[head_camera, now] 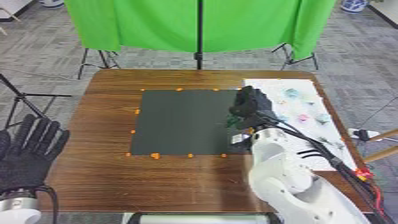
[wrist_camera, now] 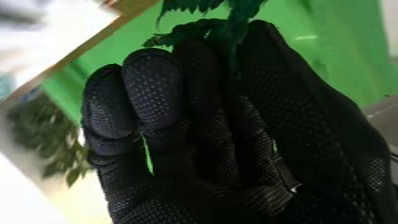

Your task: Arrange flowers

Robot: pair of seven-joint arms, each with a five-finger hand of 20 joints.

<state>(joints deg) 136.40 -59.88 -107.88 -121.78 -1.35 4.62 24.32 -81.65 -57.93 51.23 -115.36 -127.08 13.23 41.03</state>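
Observation:
My right hand (head_camera: pixel 252 102) is above the right edge of the dark mat (head_camera: pixel 182 122), next to the white sheet with the flowers. Dark green leaves (head_camera: pixel 234 120) show beside it. In the right wrist view, the right hand (wrist_camera: pixel 204 115) has its fingers curled and is shut on a green leafy stem (wrist_camera: pixel 233 27), whose leaves stick out past the fingertips. Pale blue, pink and green flowers (head_camera: pixel 304 118) lie spread over the white sheet (head_camera: pixel 277 86). My left hand (head_camera: pixel 27 155) is open, fingers straight, at the table's left edge.
Small orange pieces (head_camera: pixel 155 156) line the mat on the brown wooden table (head_camera: pixel 98 150). Behind the table a green cloth (head_camera: pixel 147 25) hangs on black stands. Black cables run along the right arm, and wooden legs (head_camera: pixel 384 145) stand off the table's right side.

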